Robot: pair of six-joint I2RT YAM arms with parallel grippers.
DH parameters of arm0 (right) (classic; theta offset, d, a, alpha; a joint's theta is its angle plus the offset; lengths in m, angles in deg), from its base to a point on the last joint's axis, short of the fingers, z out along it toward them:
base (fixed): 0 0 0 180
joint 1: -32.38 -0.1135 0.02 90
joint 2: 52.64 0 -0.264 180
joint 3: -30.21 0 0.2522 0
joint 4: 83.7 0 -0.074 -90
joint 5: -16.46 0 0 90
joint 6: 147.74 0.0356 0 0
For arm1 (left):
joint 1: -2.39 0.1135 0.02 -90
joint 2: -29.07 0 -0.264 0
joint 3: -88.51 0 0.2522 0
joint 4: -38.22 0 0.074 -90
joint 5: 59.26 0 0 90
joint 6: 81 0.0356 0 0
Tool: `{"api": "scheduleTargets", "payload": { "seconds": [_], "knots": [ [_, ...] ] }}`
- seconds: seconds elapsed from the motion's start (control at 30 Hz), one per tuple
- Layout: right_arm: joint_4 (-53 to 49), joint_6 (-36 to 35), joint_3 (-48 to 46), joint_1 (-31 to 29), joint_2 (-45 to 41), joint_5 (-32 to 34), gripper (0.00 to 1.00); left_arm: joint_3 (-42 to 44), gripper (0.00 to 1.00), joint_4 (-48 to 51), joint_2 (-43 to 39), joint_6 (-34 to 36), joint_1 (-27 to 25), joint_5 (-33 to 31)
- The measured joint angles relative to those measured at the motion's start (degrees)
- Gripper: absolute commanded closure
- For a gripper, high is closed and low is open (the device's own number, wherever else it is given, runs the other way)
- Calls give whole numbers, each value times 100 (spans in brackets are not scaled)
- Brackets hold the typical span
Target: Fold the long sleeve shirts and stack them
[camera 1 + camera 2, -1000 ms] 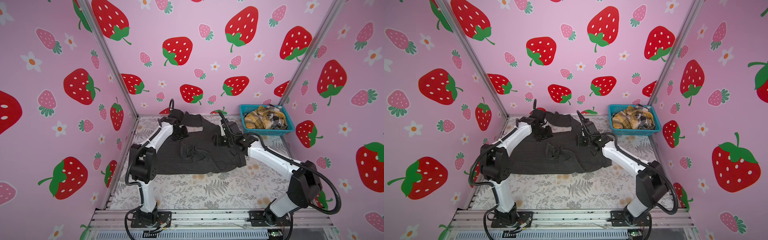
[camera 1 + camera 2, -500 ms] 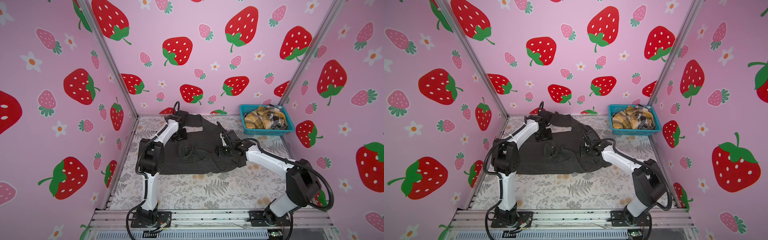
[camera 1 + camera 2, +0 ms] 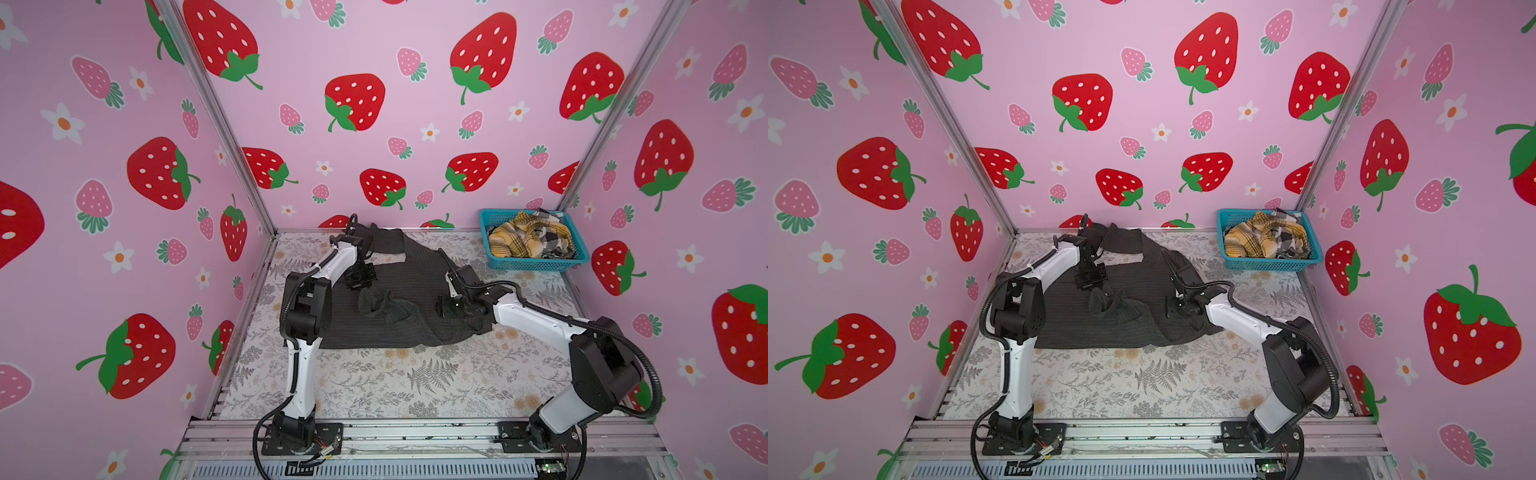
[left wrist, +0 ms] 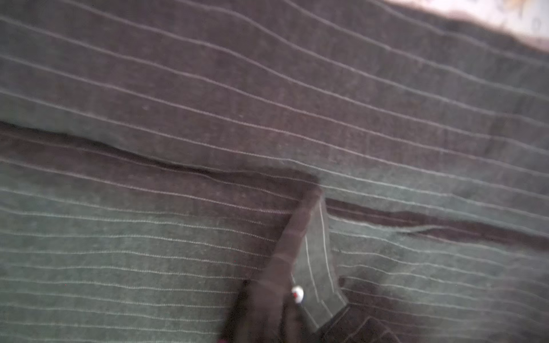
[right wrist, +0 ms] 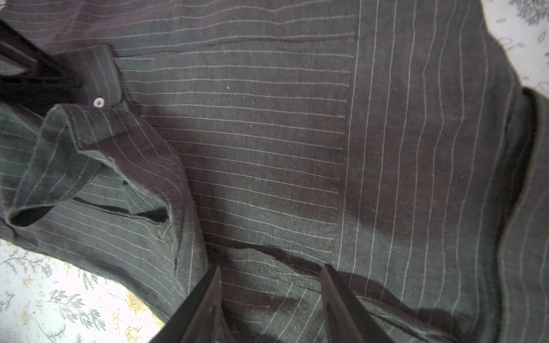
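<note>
**Bunched sleeve sits between the claws, left one nearer**

Top views: the charcoal pinstripe shirt (image 3: 386, 332) lies spread on the tabletop (image 3: 395, 374). Its long axis runs side to side, and one part trails toward the back wall. A bunched sleeve (image 3: 384, 307) sits mid-body. The left claw (image 3: 360, 279) is down on the cloth just behind that bunch. The right claw (image 3: 446, 305) is over the shirt's right part, further from the bunch. We see the same layout in both top views (image 3: 1113, 332). The other shirts (image 3: 528, 243) are in the teal basket (image 3: 536, 264) at the back right corner, well apart.

Left wrist: the lens is almost on the pinstripes. A cuff strip (image 4: 315, 261) with a button (image 4: 297, 294) runs toward the claw. The claw is nearly shut and still closing, but we can't tell whether it pinches cloth.

Right wrist: the fingers (image 5: 202, 306) stand partly apart and hold nothing, with cloth flat beneath them. The open cuff (image 5: 59, 148) lies off to one side.

We judge the sleeve to be the left arm's job, laid out along the long axis.
</note>
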Motion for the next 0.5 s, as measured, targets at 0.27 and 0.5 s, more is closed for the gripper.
{"api": "scheduleTargets", "payload": {
  "seconds": [0.27,0.5],
  "knots": [
    [503,245,-901,7,-72,-518,76,-619,100,-26,-380,-192,4,-212],
    [570,337,-1241,50,-70,-511,69,-529,100,-564,-1777,-461,17,-146]
  ]
}}
